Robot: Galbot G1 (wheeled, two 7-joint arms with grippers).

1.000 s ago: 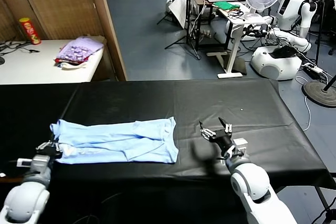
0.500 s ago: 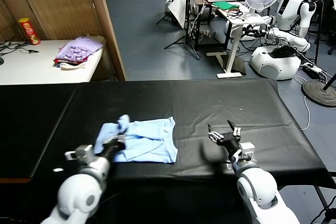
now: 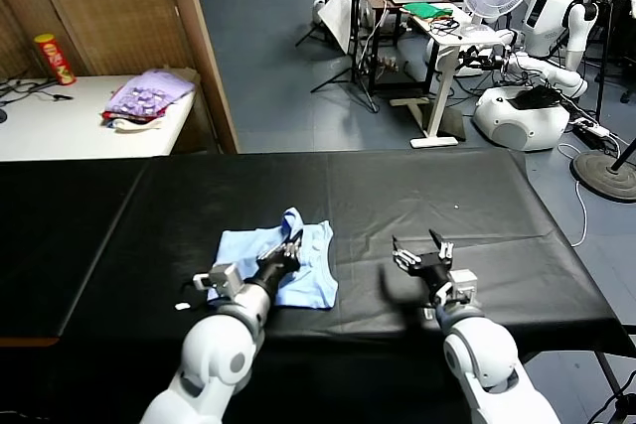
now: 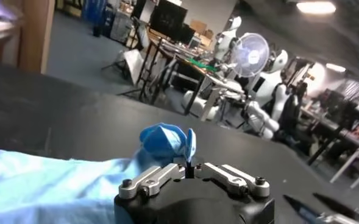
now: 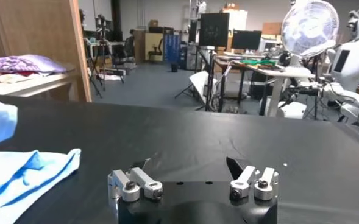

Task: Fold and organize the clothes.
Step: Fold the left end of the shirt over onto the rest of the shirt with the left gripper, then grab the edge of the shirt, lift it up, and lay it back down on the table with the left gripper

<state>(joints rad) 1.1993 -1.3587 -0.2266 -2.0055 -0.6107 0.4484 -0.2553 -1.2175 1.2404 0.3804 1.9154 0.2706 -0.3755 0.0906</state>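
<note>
"From the head view, where is it?"

"The light-blue T-shirt (image 3: 283, 267) lies on the black table (image 3: 467, 196), near the front edge and a little left of the middle. The left gripper (image 3: 290, 244) has its jaws pinched shut on a tuft of the cloth and holds it up over the shirt's own middle. The right gripper (image 3: 422, 257) sits well apart to the right, jaws spread wide and holding nothing. The purple pile of clothes (image 3: 149, 96) is off on the white side table (image 3: 60, 126)."

"And the left wrist view?"

"The left gripper (image 4: 191, 165) has a blue bunch of fabric sticking up from between the closed jaws, and the rest of the T-shirt (image 4: 51, 185) lies slack on the table below. How much cloth is caught I can't quite tell; it looks like a small pinch."

"The right wrist view?"

"The right gripper (image 5: 192, 173) stands open over bare black cloth, and the T-shirt (image 5: 27, 173) lies away to one side."

"How should the fold go?"

"I'd carry the held end low and level, straight along the shirt, and lay it down square on the far edge before letting go, so nothing bunches underneath."

"Which way does it run?"

"Its long axis lies left to right across the table, and the lifted end points toward the robot's right."
</note>
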